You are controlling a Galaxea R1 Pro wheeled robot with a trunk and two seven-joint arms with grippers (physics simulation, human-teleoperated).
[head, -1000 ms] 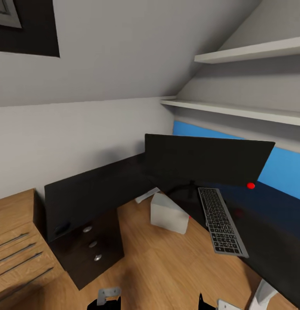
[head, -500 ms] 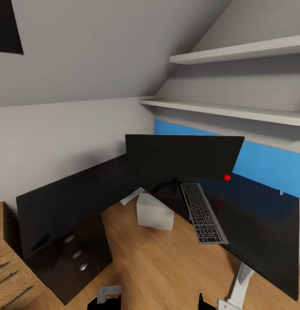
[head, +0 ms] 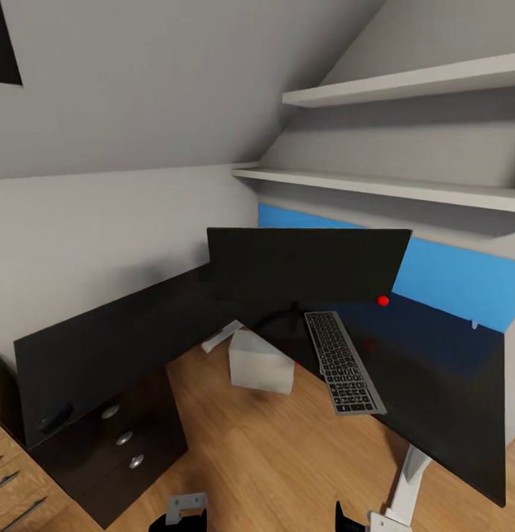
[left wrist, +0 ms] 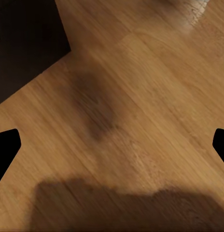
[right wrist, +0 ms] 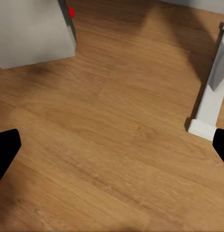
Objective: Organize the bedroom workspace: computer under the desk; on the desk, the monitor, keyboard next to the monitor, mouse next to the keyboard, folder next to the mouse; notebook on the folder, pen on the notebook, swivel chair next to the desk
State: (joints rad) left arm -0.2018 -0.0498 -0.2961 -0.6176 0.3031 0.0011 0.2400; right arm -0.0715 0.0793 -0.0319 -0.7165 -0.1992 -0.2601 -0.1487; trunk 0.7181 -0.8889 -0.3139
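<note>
I am facing the inner corner of the long black L-shaped worktop point(head: 434, 384), and both arms hang low over the wood floor point(head: 272, 451) because I have nothing to carry yet. The left hand point(left wrist: 112, 145) is spread wide and empty, its finger tips at the two sides of its wrist view with bare planks between. The right hand point(right wrist: 112, 150) is likewise wide apart and empty.

The wide black flat monitor point(head: 305, 264) stands on the worktop, and the silver-framed black-keyed keyboard point(head: 341, 362) lies just in front of its stand. The light grey boxy computer tower point(head: 261, 363) sits on the floor in the corner, partly under the worktop's edge, near the white pedestal leg point(right wrist: 213, 92). A small dark oval, possibly the mouse point(head: 55, 417), rests near the left wing's end above the black drawers point(head: 124, 440).
</note>
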